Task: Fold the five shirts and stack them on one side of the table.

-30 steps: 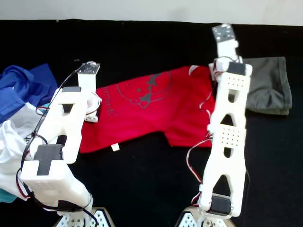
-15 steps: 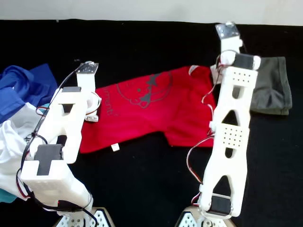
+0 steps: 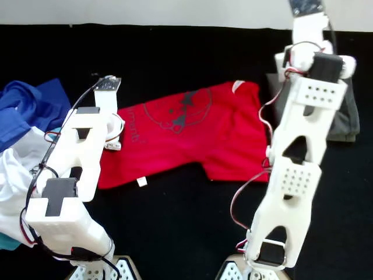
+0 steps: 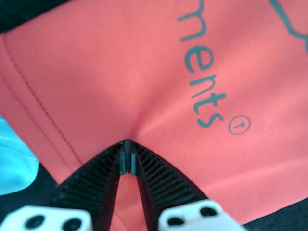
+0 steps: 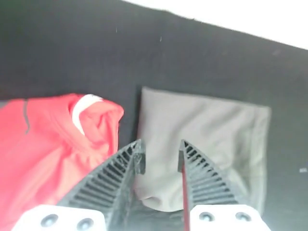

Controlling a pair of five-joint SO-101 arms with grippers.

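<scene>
Within the last second the right arm has been swung away from the collar end of the red shirt toward the far right of the table, and is now held over the folded grey shirt; the right gripper is seen with fingers parted and nothing between them. The left arm has not been moved; the left gripper is kept clenched on the red shirt's hem end, beside the teal lettering. The red shirt is left lying between the arms on the black table cloth, already folded in half lengthwise; a fresh grasp by the right side is probably needed.

The red fabric is a fine, slightly meshed knit with a stitched hem, puckered where it is pinched; the grey shirt is a flat, matte rectangle; a blue shirt and a white shirt are heaped loosely at the left.
</scene>
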